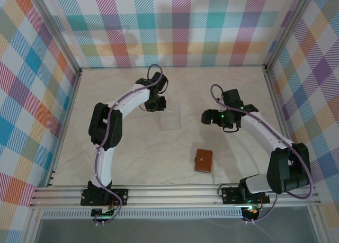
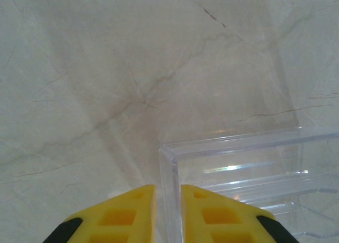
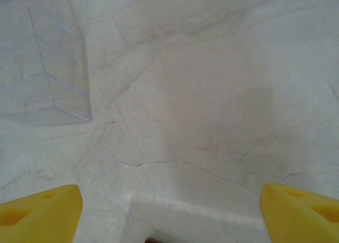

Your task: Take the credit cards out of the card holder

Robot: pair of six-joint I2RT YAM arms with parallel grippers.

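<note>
Tabletop (image 1: 143, 158) of pale marbled pattern carries the card holder (image 1: 203, 161), a small reddish-brown wallet lying flat and folded shut toward the near edge, right of centre, with a lighter snap tab on its left side. Any stamp or lettering on the leather is too small to read. It sits well apart from both arms. Farther back, a clear acrylic stand (image 1: 170, 118) rests between the two grippers. The left gripper (image 1: 155, 106) hangs at the stand's far left corner. In the left wrist view its yellow fingers (image 2: 212, 214) are drawn close, leaving a thin slit into which the stand's transparent side wall (image 2: 168, 169) runs; I cannot tell whether they pinch it. The right gripper (image 1: 205, 117) is just right of the stand, spread wide and holding nothing, with one yellow finger in each lower corner of its wrist view. Between them lies a pale rectangular patch (image 3: 196, 222); I cannot tell whether it is a card.
</note>
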